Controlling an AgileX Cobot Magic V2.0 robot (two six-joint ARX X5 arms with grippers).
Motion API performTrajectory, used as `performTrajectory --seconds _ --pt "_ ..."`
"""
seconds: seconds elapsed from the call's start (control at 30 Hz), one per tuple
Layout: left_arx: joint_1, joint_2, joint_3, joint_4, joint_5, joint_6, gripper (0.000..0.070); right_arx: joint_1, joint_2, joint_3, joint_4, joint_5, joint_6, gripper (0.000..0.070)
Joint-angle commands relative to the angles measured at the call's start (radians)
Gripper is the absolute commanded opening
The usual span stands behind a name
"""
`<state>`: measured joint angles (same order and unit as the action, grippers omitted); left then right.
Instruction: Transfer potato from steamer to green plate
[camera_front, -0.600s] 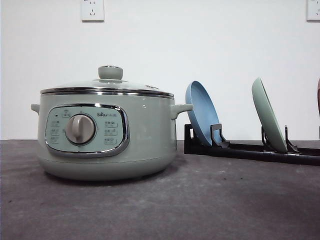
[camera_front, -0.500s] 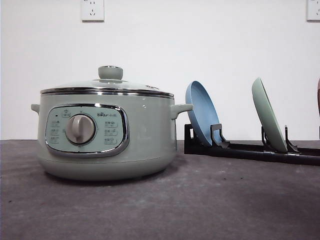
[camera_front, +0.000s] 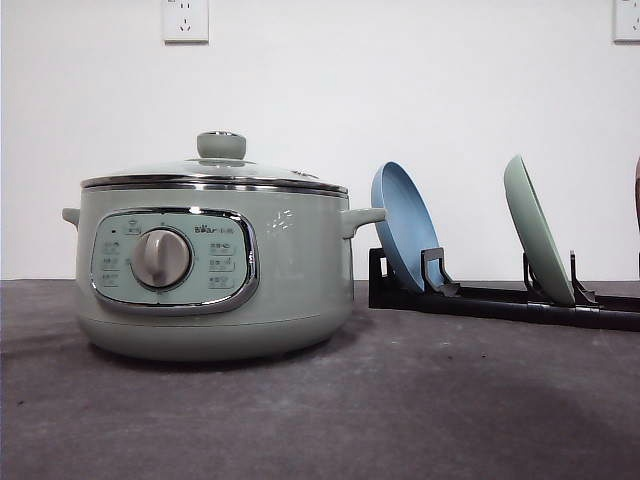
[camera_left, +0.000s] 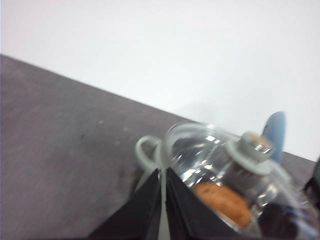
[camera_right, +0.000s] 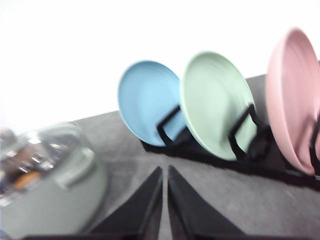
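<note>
Both grippers look nearly closed: the left gripper (camera_left: 163, 200) shows two dark fingers with only a thin slit between them, holding nothing, and the right gripper (camera_right: 165, 200) shows the same narrow gap, also empty. Past the left fingers, the wrist camera looks down through the glass lid (camera_left: 210, 160) of the steamer (camera_left: 150, 155), and the potato (camera_left: 222, 202) — an orange-brown lump — lies inside under the glass, just beside the lid's knob (camera_left: 252, 147) as seen from there. The picture is blurred, so finer detail is lost.

From the front, the steamer (camera_front: 215, 270) sits on the dark grey table (camera_front: 420, 400) at the left, lid on, dial facing the camera. To its right stands a black rack (camera_front: 500, 298) holding plates on edge, tilted — the blue plate (camera_front: 402, 225) nearest the steamer, then the green plate (camera_front: 535, 230) well apart from it. In the right wrist view, beyond the fingers, the green plate (camera_right: 217, 102) stands between the blue one and a pink plate (camera_right: 295, 95).
</note>
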<state>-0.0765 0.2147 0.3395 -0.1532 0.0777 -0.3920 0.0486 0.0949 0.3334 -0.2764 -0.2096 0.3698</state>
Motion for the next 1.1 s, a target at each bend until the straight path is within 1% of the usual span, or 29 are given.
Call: performTrajectory --seconds 0.0,0.07,0.17,0.3,0.4,0.47,0.6,0.67,0.73,0.8,0.9,1.0,1.07 --pt "-0.003 0.061 0.087 0.008 0.029 0.021 0.0009 0.003 0.036 0.065 -0.009 -0.003 0.015 0.0004" --pt "-0.003 0.136 0.180 -0.015 0.079 0.045 0.0009 0.003 0.088 0.140 -0.046 -0.017 0.012 0.0004" --pt "-0.010 0.239 0.321 -0.085 0.141 0.065 0.0009 0.003 0.166 0.243 -0.100 -0.062 -0.002 0.0004" --pt "-0.040 0.361 0.485 -0.156 0.206 0.071 0.0009 0.003 0.271 0.375 -0.196 -0.139 -0.022 0.0004" --pt "-0.069 0.443 0.592 -0.213 0.287 0.071 0.0009 0.003 0.345 0.472 -0.283 -0.199 -0.064 0.0004" --pt "-0.092 0.497 0.663 -0.270 0.336 0.078 0.0009 0.003 0.393 0.534 -0.333 -0.254 -0.100 0.0004" --pt "-0.142 0.579 0.777 -0.388 0.415 0.133 0.0009 0.004 0.469 0.625 -0.402 -0.373 -0.148 0.0004" --pt "-0.166 0.615 0.825 -0.461 0.447 0.179 0.0009 0.012 0.505 0.663 -0.431 -0.408 -0.171 0.0004" --pt "-0.191 0.642 0.861 -0.524 0.470 0.236 0.0009 0.032 0.539 0.696 -0.459 -0.423 -0.203 0.0004" --pt "-0.212 0.657 0.878 -0.560 0.474 0.274 0.0009 0.059 0.569 0.723 -0.491 -0.422 -0.238 0.0004" --pt "-0.239 0.659 0.881 -0.570 0.474 0.310 0.0009 0.106 0.607 0.756 -0.549 -0.419 -0.313 0.0004" --pt "-0.260 0.659 0.881 -0.571 0.477 0.341 0.0009 0.137 0.630 0.780 -0.600 -0.418 -0.424 0.0004" --pt "-0.270 0.659 0.881 -0.582 0.478 0.353 0.0010 0.146 0.630 0.780 -0.594 -0.419 -0.442 0.0004"
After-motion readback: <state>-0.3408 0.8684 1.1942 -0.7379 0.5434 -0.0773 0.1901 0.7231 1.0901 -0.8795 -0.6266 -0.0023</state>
